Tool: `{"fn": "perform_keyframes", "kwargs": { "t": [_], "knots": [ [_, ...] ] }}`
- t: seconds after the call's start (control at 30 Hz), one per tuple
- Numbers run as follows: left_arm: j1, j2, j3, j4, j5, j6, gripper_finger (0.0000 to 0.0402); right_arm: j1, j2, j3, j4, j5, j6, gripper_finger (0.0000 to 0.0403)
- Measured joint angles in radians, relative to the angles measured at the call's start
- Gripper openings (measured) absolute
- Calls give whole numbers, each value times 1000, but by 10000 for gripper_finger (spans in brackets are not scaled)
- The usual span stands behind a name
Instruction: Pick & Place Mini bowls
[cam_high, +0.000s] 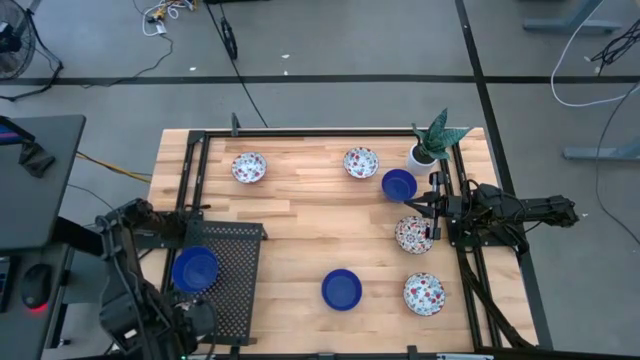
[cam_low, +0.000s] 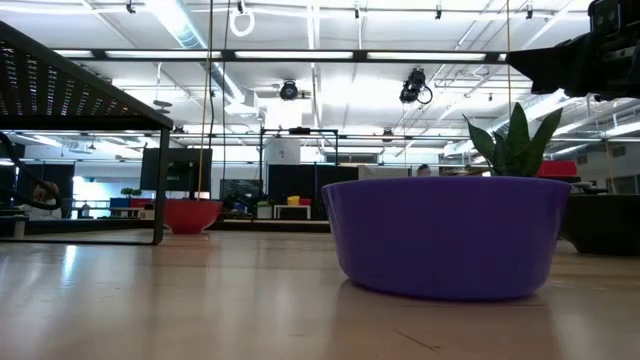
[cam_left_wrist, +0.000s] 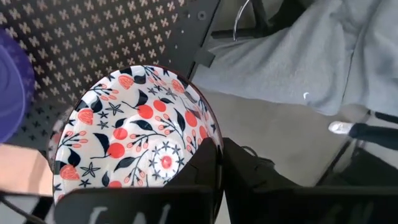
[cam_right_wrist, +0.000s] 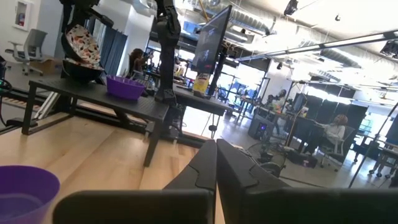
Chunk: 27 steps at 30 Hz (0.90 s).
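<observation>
Two claws: we are seeing the left claw clamping a floral mini bowl above the black rack, while the right claw is hovering closed, empty, over the surface near a blue bowl.

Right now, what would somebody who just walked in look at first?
Probably the big blue bowl filling the low view, with the spiky plant poking up behind it. Then the left gripper, shut on the rim of a flowery bowl above the black mesh rack at the table's left side.
</observation>
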Motion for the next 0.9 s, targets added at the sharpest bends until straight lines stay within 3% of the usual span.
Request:
{"fn": "perform_keyframes", "kwargs": {
  "t": [0.1,0.37,0.9],
  "knots": [
    [-3,-1,-22,1,-19,10,11,0,0,0,0,0,0,9],
    [-22,-27,-155,2,98,2,11,0,0,0,0,0,0,9],
    [-32,-46,-172,1,-103,-40,11,0,0,0,0,0,0,9]
  ]
}}
